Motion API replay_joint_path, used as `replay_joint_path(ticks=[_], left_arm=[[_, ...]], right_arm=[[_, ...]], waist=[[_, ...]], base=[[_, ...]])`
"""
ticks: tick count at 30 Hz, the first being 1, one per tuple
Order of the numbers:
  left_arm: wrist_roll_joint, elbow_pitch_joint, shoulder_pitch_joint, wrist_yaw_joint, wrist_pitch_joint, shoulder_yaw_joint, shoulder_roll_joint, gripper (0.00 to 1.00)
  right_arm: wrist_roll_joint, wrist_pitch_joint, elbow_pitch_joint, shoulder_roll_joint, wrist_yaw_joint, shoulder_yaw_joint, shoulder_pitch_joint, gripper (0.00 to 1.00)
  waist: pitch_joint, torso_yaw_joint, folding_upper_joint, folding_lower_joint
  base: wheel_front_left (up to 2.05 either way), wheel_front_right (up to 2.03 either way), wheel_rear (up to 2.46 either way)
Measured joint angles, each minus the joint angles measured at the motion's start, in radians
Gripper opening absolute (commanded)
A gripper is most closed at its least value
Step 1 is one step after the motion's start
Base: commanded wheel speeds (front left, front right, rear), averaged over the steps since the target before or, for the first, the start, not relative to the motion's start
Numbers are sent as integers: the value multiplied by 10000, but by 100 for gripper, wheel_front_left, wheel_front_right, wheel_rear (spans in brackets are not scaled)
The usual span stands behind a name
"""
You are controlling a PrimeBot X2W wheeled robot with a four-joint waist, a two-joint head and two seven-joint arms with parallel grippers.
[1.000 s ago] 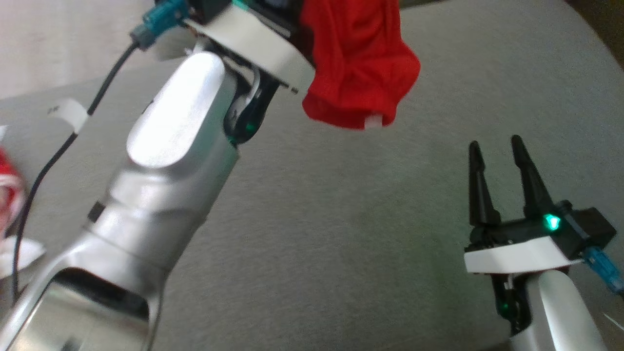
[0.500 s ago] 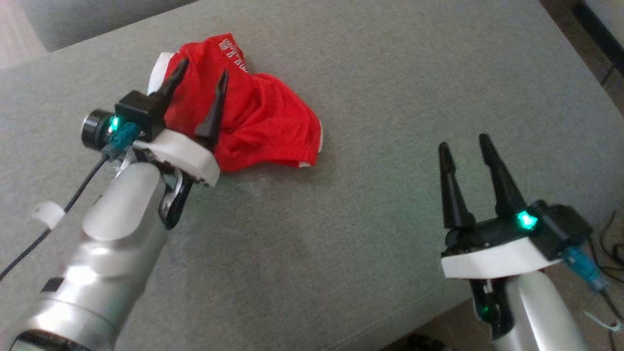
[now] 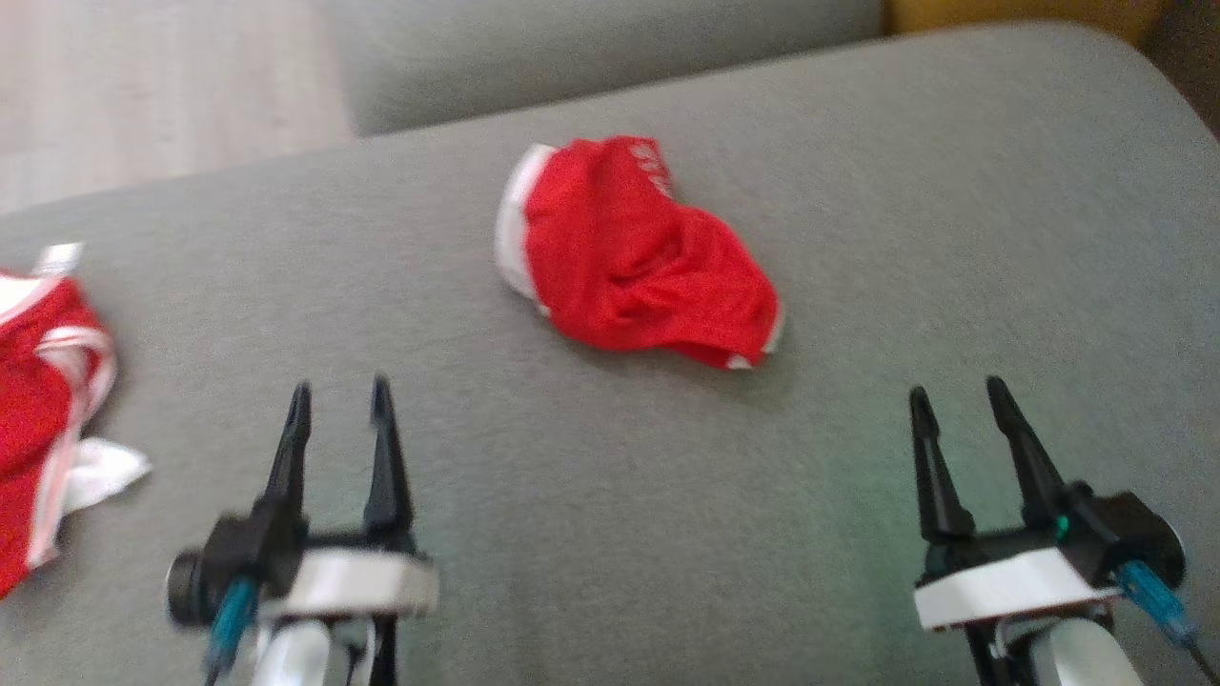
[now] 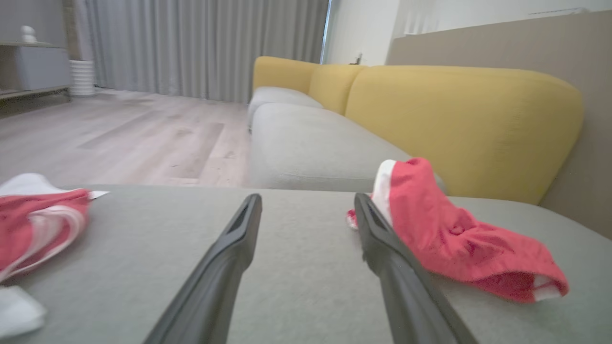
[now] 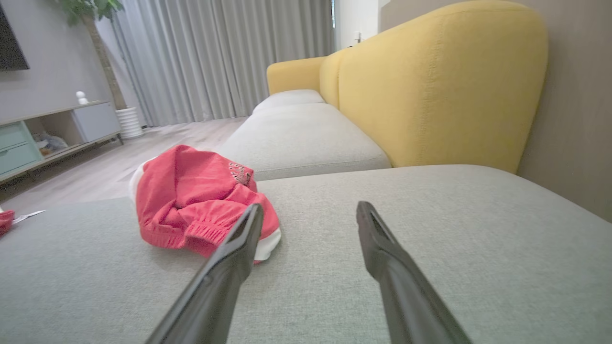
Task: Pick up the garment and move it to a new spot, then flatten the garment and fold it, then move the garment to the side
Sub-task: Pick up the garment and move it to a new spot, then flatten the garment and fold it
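At the near edge of the grey seat cushion (image 3: 610, 534), the left gripper (image 3: 341, 383) and the right gripper (image 3: 957, 385) are seen, each with jaws spread wide and nothing held. Beyond them, toward the cushion's far edge, the red garment (image 3: 634, 257) is laid crumpled, apart from both. A second red-and-white garment (image 3: 38, 400) is bunched at the cushion's left edge. Farther off, a yellow backrest (image 5: 430, 81) and grey curtains (image 4: 191, 43) are added by the wrist views.
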Motion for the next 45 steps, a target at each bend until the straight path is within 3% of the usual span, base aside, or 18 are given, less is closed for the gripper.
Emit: replay_joint_path(ticks=[5,7,11,21,38,41,45], left_arm=[[646,-1290,1814,104,0,573,-88,100],[663,-2121,2883,594,0,174,-86,100],[909,-2236,3019,706,0,40,-84,100],[1342,-2127,3019,663,0,-174,-84,100],[917,-1756,3014,612,0,-268,-84,100],[621,-1419,2974,336,0,-648,-81,100],[704,-493,2561,-376,2,-1486,-82,100]], right_arm=[[-163,12,65,6,0,-543,481,100],[-414,13,33,12,0,-834,1020,100],[-414,13,-27,15,0,-855,1216,100],[-412,13,19,15,0,-800,1214,100],[-351,13,90,15,0,-523,1216,100],[-351,15,77,15,0,-311,1204,100],[-198,15,19,15,0,-171,1174,100]], waist=[[-678,980,0,0],[-1288,1904,0,1],[-1596,2190,0,1],[-1756,2080,0,3],[-1735,1854,0,2],[-1601,1589,0,3],[-1343,1127,0,3]], base=[[0,0,0],[0,0,0],[0,0,0],[0,0,0],[0,0,0],[0,0,0],[0,0,0]])
